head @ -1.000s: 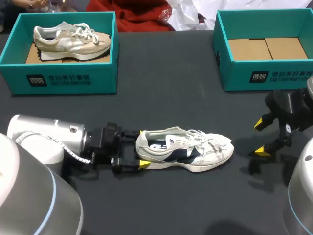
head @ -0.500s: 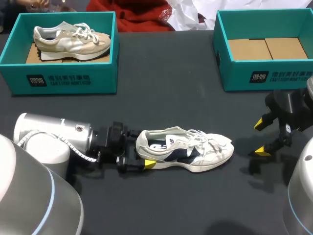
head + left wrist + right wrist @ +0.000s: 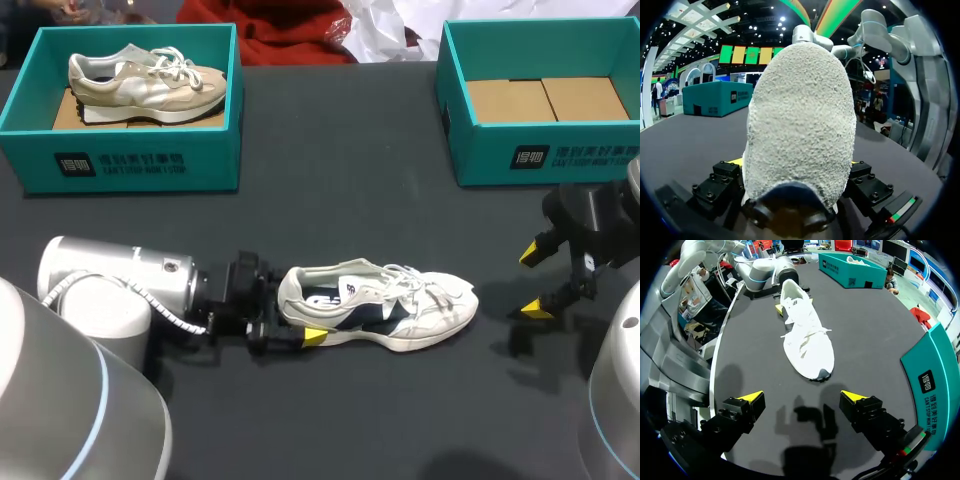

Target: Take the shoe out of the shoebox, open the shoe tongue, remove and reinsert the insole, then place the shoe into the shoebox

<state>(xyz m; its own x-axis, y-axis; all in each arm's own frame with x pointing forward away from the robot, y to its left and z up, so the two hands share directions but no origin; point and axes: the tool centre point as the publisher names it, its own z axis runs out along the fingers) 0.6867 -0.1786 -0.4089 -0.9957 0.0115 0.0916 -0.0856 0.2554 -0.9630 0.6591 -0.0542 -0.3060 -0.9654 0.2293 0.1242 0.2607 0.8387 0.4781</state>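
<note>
1. Table [image 3: 340,160]: dark top. It bears every item you have listed below.
2. Left arm [image 3: 120,290]: comes in low from your left and lies close above the table, pointing toward the middle.
3. Right arm [image 3: 600,225]: at the right edge, near the front of the right shoebox.
4. Left shoebox [image 3: 130,165]: teal, at the far left. It holds item 6.
5. Right shoebox [image 3: 540,155]: teal, at the far right, showing only its cardboard liner [image 3: 545,100].
6. Beige shoe [image 3: 145,82]: sits upright on its sole in the left shoebox with its toe toward the middle of the table.
7. White shoe [image 3: 385,305]: the task's shoe, white with dark side panels. You will find it out of both boxes, upright on its sole on the table, front of middle. Its heel points to the left arm and its toe to the right arm, and the laces are loose over the tongue.
8. Left gripper [image 3: 300,305]: set around the heel of the white shoe, and the heel fills the left wrist view. You cannot tell whether it presses the heel from both sides.
9. Right gripper [image 3: 537,281]: spread wide and holding nothing, above bare table. The toe of the white shoe lies ahead of it, well apart.
</note>
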